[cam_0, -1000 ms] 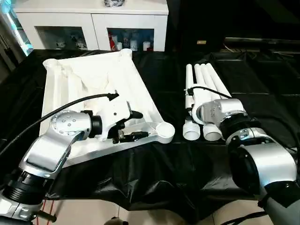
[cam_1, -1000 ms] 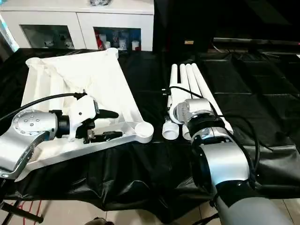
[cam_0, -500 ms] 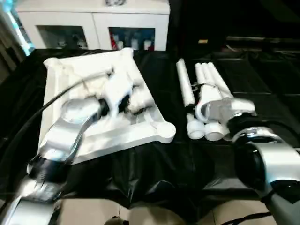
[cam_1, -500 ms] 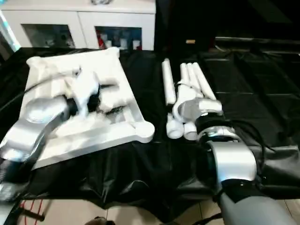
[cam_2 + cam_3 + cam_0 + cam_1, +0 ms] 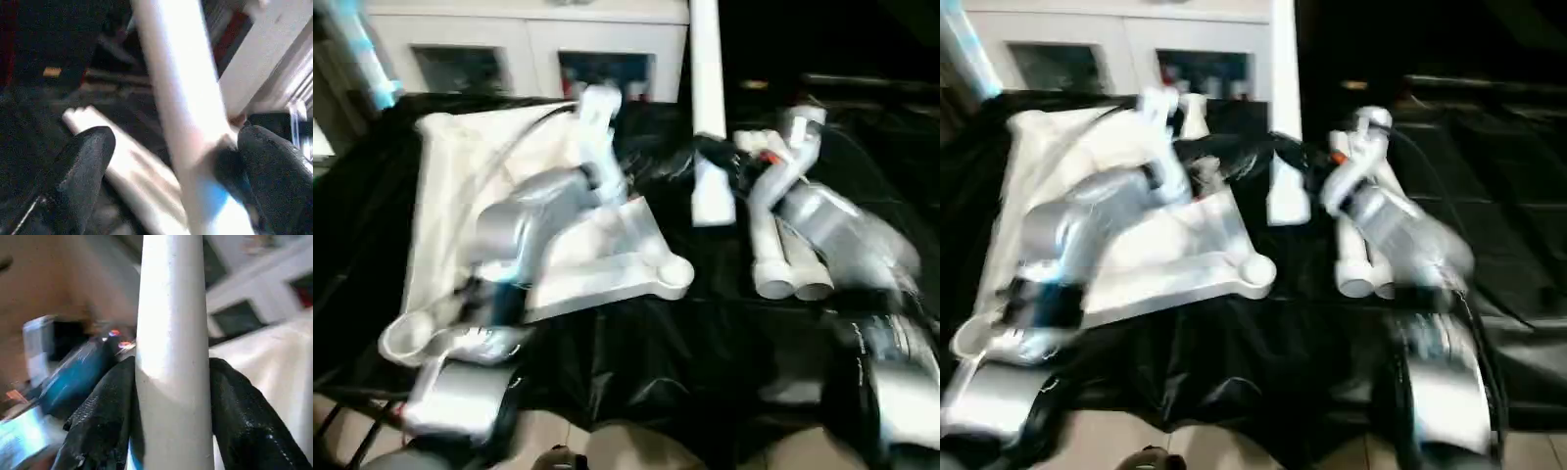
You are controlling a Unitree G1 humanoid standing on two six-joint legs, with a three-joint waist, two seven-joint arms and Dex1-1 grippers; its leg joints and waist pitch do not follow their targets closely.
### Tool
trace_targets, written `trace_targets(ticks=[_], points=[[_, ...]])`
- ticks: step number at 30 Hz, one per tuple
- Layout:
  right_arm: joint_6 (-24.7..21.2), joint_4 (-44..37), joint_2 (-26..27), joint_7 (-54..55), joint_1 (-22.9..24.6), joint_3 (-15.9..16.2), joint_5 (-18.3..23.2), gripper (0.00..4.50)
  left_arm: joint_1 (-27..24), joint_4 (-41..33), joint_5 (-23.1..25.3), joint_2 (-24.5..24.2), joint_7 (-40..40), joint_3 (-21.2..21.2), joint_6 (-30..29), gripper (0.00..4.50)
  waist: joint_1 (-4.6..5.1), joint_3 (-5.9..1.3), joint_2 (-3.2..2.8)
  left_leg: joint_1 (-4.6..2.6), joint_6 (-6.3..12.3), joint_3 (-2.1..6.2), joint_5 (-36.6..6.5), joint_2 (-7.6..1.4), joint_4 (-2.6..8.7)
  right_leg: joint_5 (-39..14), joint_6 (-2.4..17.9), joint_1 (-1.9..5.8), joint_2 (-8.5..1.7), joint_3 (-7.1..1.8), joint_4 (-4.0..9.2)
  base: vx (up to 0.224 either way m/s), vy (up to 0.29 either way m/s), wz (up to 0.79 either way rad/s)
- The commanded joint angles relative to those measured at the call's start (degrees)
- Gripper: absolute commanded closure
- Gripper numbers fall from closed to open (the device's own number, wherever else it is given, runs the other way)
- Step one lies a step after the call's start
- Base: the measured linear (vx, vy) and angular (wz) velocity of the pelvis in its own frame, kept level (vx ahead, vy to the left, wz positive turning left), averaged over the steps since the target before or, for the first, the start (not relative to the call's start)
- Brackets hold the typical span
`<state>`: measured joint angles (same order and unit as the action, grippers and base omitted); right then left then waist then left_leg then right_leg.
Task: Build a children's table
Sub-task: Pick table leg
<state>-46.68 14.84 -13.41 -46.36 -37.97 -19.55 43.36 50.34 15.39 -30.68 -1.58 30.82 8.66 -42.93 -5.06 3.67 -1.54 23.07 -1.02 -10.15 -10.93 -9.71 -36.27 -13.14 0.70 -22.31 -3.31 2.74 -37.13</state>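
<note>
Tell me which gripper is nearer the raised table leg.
Right. The right gripper is shut on the raised leg, holding it upright. The left gripper is open, its fingers still short of the leg, not gripping it.

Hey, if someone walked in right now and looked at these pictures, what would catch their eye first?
Probably the white leg held upright above the black-covered table, clamped between the right gripper's black fingers. Next, the big white tabletop lying underside up on the robot's left, with the left gripper spread wide near the raised leg. The remaining legs lie to the right.
</note>
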Motion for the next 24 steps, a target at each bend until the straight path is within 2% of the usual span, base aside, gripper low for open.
trace_targets(ticks=[1, 2, 3, 4, 5, 6, 8, 12, 14, 15, 16, 19, 21, 22, 24], points=[[-0.2, -3.4, -0.8, -2.1, 0.7, 1.4, 1.3, 2.66, 1.7, -0.3, -7.3, 1.5, -1.3, 4.7, -3.0, 0.00, -0.21, -4.86, 0.49, -1.55, 4.71, 0.99, -1.8, -3.27, 3.43, 3.6, 18.1, 3.35, -5.07, -2.37, 3.81, 0.000, 0.000, 0.00], [-0.3, -4.3, -0.9, -2.6, 1.4, 1.7, 1.1, 2.66, 2.4, -1.1, -11.6, 2.2, -1.8, 7.0, -4.6, 0.00, -0.12, -4.81, 0.56, -1.45, 3.99, 1.06, -2.0, -3.18, 3.51, 2.9, 18.2, 3.36, -5.06, -2.41, 3.96, 0.000, 0.000, 0.00], [-0.5, -4.7, -0.9, -2.8, 1.8, 1.8, 1.0, 2.66, 2.7, -1.5, -13.8, 2.6, -2.0, 8.1, -5.4, 0.00, -0.14, -4.80, 0.49, -1.54, 3.68, 1.02, -2.4, -3.18, 3.50, 2.5, 18.1, 3.21, -5.01, -2.44, 3.98, 0.000, 0.000, 0.00], [-0.8, -5.0, -0.9, -3.0, 2.0, 1.8, 1.0, 2.66, 2.7, -2.2, -14.8, 2.7, -2.0, 8.4, -5.8, 0.00, 0.05, -4.68, 0.76, -1.48, 3.69, 1.08, -2.8, -3.14, 3.67, 1.2, 17.6, 3.22, -4.92, -2.43, 4.26, 0.000, 0.000, 0.00], [-1.4, -6.0, -1.1, -2.9, 2.6, 2.1, 1.4, 2.66, 2.7, -3.0, -15.3, 3.0, -2.2, 8.9, -6.9, 0.00, 0.06, -4.63, 0.60, -1.55, 3.47, 1.05, -2.8, -3.19, 3.70, 0.6, 17.1, 3.17, -4.88, -2.49, 4.29, 0.000, 0.000, 0.00], [-1.8, -6.9, -1.3, -3.1, 3.1, 2.7, 1.5, 2.66, 2.5, -3.9, -15.2, 3.2, -2.2, 8.9, -7.8, 0.00, 0.09, -4.55, 0.75, -1.49, 3.68, 1.09, -2.5, -3.13, 3.74, 0.1, 16.4, 3.17, -4.83, -2.51, 4.46, 0.000, 0.000, 0.00], [-2.4, -8.7, -1.7, -3.3, 4.0, 4.1, 1.6, 2.66, 1.9, -5.0, -14.5, 3.5, -2.7, 8.4, -9.5, 0.00, 0.09, -4.66, 0.61, -1.51, 3.88, 1.21, -1.1, -3.29, 3.76, 1.3, 15.7, 3.21, -4.80, -2.50, 4.28, 0.000, 0.000, 0.00], [-2.1, -10.0, -2.2, -3.6, 4.6, 6.0, 0.8, 2.66, 1.4, -5.0, -12.9, 3.3, -5.3, 6.7, -10.6, 0.00, 0.09, -4.67, 0.73, -1.43, 4.17, 1.20, -0.8, -3.19, 3.69, 1.2, 15.1, 3.16, -4.92, -2.53, 4.39, 0.000, 0.000, 0.00], [-0.6, -11.0, -2.9, -2.5, 4.8, 8.8, -2.7, 2.66, 1.3, -4.9, -12.5, 3.2, -8.4, 5.9, -10.8, 0.00, 0.05, -4.63, 0.79, -1.38, 3.40, 1.23, -1.0, -3.25, 3.76, 0.6, 14.6, 3.17, -4.89, -2.55, 4.44, 0.000, 0.000, 0.00], [0.3, -11.9, -3.2, -0.6, 4.7, 11.7, -6.0, 2.66, 1.5, -4.4, -12.1, 3.6, -11.0, 6.2, -11.2, 0.00, 0.05, -4.61, 0.73, -1.37, 3.05, 1.31, -0.9, -3.29, 3.81, 0.7, 14.4, 3.17, -4.85, -2.52, 4.37, 0.000, 0.000, 0.00], [0.4, -12.8, -3.1, 0.3, 4.8, 12.6, -6.7, 2.66, 1.5, -4.2, -11.6, 4.0, -12.7, 6.5, -11.2, 0.27, 0.17, -4.56, 0.75, -1.44, 2.68, 1.35, -0.8, -3.29, 3.85, 1.0, 14.0, 3.14, -4.80, -2.55, 4.43, 0.000, 0.000, 0.00], [-0.4, -15.1, -2.6, 2.2, 5.0, 14.0, -7.2, 2.66, 1.5, -4.1, -10.8, 5.0, -15.9, 7.7, -10.9, 0.37, 0.25, -4.54, 0.75, -1.39, 2.75, 1.27, -1.4, -3.15, 3.83, 0.8, 14.0, 3.22, -4.86, -2.67, 4.57, 0.000, 0.000, 0.00], [-0.9, -15.8, -2.4, 4.6, 4.7, 15.1, -8.5, 2.66, 1.7, -4.1, -10.5, 5.5, -17.8, 8.7, -10.8, 0.62, 0.27, -4.52, 0.73, -1.36, 2.54, 1.30, -1.2, -3.12, 3.85, 0.7, 13.8, 3.18, -4.82, -2.66, 4.57, 0.000, 0.000, 0.00], [-0.4, -16.1, -2.1, 6.0, 4.6, 15.9, -9.6, 2.66, 1.8, -4.2, -10.2, 5.9, -19.3, 9.4, -10.5, 0.73, 0.23, -4.50, 0.31, -1.40, 2.38, 1.35, -1.4, -3.11, 3.84, 0.5, 13.7, 3.07, -4.80, -2.66, 4.58, 0.000, 0.000, 0.00], [1.7, -16.1, -1.5, 10.1, 4.4, 18.1, -14.0, 2.66, 2.2, -4.1, -9.5, 6.4, -21.8, 10.1, -9.9, 0.78, 0.45, -4.53, 0.49, -1.41, 1.94, 1.42, -1.6, -3.21, 3.93, 0.6, 13.5, 3.07, -4.74, -2.63, 4.62, 0.000, 0.000, 0.00]])
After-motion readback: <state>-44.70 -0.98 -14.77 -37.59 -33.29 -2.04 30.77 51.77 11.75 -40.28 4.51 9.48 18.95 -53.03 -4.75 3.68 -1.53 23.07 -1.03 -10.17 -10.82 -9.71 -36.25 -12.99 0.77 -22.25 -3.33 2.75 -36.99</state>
